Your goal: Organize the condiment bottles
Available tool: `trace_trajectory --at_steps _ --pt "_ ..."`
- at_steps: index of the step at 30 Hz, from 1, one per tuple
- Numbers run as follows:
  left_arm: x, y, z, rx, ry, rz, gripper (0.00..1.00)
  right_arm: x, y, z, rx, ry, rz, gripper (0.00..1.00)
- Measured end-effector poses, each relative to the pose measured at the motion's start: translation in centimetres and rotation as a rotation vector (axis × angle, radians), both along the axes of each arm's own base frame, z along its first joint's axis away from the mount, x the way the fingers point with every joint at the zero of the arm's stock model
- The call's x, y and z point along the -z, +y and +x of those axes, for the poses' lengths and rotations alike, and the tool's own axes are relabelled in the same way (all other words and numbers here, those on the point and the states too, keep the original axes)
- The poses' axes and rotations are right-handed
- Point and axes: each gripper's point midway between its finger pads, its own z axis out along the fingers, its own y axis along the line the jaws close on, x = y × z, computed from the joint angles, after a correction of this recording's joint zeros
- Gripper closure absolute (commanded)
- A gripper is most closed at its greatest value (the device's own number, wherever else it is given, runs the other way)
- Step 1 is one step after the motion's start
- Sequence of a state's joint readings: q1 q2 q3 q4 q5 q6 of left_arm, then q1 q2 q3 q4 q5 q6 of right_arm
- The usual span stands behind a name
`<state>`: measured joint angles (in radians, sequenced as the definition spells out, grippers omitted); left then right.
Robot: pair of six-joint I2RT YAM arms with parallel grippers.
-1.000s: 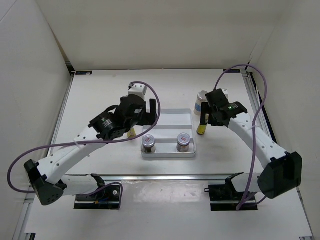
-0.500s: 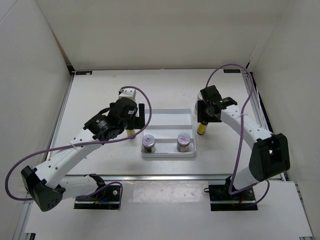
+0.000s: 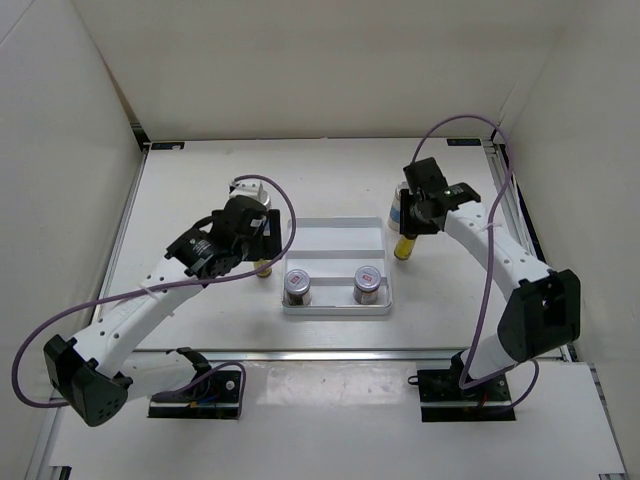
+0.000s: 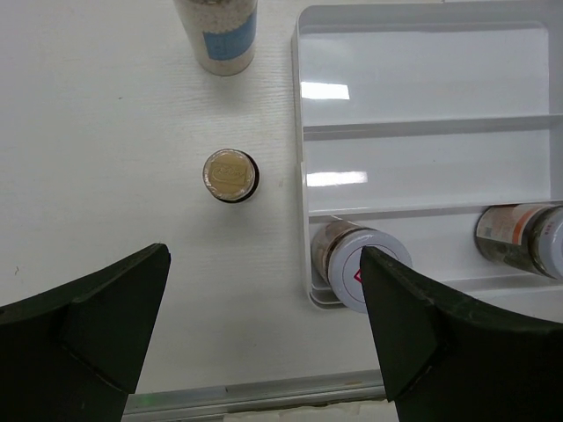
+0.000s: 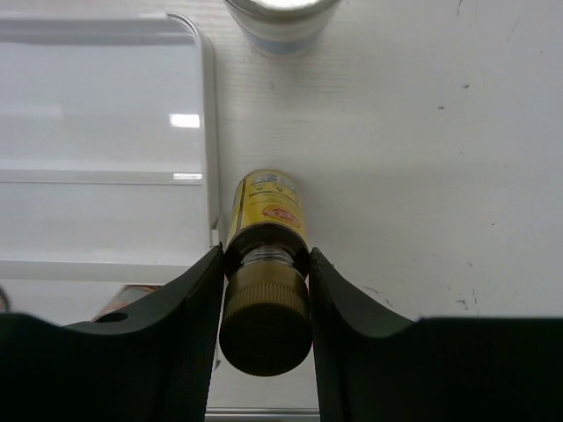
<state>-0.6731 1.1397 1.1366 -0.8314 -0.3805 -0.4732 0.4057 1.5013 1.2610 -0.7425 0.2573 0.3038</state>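
Right gripper: closed on the right yellow bottle. Both fingers press its neck, just under the dark cap. The bottle is outside the white tray, just beside the tray's right wall. Whether its base is bearing on the tabletop I cannot tell. The right tall white bottle, blue-banded, stands just beyond it, not touching.

Left gripper: spread wide, holding nothing and touching nothing, hanging above the tabletop at the tray's left side. Below the gap stands the left yellow bottle, upright and seen cap-on. It is near the tray's left wall but apart from it. The left tall white bottle stands farther back, also left of the tray.

In the tray's nearest compartment the left silver-lidded jar stands at the left end. The right silver-lidded jar stands toward the right end, well apart from it.
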Motion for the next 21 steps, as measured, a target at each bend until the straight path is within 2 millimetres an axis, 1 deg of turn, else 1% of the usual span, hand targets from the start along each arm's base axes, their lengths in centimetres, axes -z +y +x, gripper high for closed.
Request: trace_trajectory --at_steps 2,6,8,10,13,15,18,21 --pt "0.4 0.2 -0.1 -0.002 0.010 0.005 0.00 -1.7 0.5 0.4 -0.011 -0.027 0.025 0.97" --pt "0.8 0.6 -0.1 -0.013 0.021 0.011 0.00 -5.6 1.8 0.9 -0.044 -0.108 0.075 0.98" --pt "0.8 0.9 0.1 -0.024 0.021 0.011 0.00 -6.9 2.7 0.7 -0.072 -0.136 0.097 0.98" --pt "0.8 1.2 0.3 -0.035 0.021 0.010 0.00 -7.5 3.7 0.3 -0.105 -0.144 0.113 0.99" --pt "0.8 1.9 0.6 -0.062 0.023 0.007 0.00 -7.1 5.2 -0.8 -0.156 -0.115 0.123 0.99" --pt "0.8 2.4 0.8 -0.076 0.026 0.002 0.00 -6.3 6.0 -1.4 -0.184 -0.090 0.119 0.99" --pt "0.8 3.0 1.1 -0.098 0.029 -0.004 0.00 -4.6 6.8 -2.2 -0.213 -0.042 0.107 0.99" --pt "0.7 3.5 1.3 -0.115 0.026 -0.007 0.00 -2.5 7.1 -2.6 -0.224 0.008 0.085 0.99"
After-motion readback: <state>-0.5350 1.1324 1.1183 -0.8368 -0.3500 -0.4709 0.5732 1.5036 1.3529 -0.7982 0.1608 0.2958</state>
